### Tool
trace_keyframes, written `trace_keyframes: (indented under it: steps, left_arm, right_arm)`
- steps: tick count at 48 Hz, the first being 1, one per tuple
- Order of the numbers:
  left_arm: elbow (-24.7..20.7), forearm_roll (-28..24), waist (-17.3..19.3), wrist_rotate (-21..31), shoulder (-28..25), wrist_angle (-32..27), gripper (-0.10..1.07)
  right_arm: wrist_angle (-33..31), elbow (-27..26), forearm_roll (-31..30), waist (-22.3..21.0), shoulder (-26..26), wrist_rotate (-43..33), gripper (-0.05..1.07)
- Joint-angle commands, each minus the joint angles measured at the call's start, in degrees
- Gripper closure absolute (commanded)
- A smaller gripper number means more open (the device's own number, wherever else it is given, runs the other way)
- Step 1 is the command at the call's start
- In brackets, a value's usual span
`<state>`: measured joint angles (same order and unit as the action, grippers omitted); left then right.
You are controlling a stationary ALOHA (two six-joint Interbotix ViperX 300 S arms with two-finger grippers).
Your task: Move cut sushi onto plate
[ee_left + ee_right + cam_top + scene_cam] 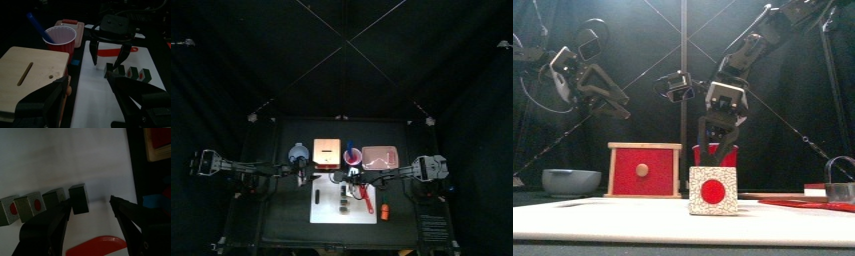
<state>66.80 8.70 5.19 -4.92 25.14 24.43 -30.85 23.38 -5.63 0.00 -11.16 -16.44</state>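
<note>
Several slices of cut sushi (80,199), dark squares with red centres, stand in a row on a white board (80,158). The same row (137,74) shows in the left wrist view. My right gripper (90,201) is open just above the board, its jaws either side of the end slice and not closed on it. It hangs over the board (345,205) in the top view, right gripper (349,182). The pink plate (381,156) lies behind the board to the right, also the plate (67,23). My left gripper (87,80) is open and holds nothing, left of the board.
A red knife (100,245) lies on the board beside the slices. A tan wooden box (30,70) stands by the left arm and a red cup (60,36) with a blue stick by the right arm. A grey bowl (571,181) sits at the far left.
</note>
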Motion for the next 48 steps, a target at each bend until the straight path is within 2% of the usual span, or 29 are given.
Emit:
trace_keyframes:
  steps: [1,16,31,40,48]
  left_arm:
    - [-0.88,0.0,0.44,0.0,0.18,0.26,0.02]
    - [-0.62,0.09,0.53,0.0,0.18,-0.26,0.02]
    - [-0.7,0.09,0.62,0.09,0.18,-1.14,0.02]
    - [-0.62,0.18,0.62,0.09,0.18,-1.14,0.02]
    - [-0.7,0.18,0.62,0.09,0.18,-1.14,0.03]
  right_arm:
    - [0.44,-1.41,0.18,-0.44,0.79,0.09,0.09]
    - [0.97,-1.49,0.7,-0.44,-0.35,0.09,0.11]
    - [1.05,-1.67,0.44,-0.62,-0.62,-0.09,0.32]
    - [-1.49,-0.26,-0.26,-0.97,2.46,-0.7,0.33]
    - [-4.83,3.52,0.88,-1.05,8.7,-1.58,0.33]
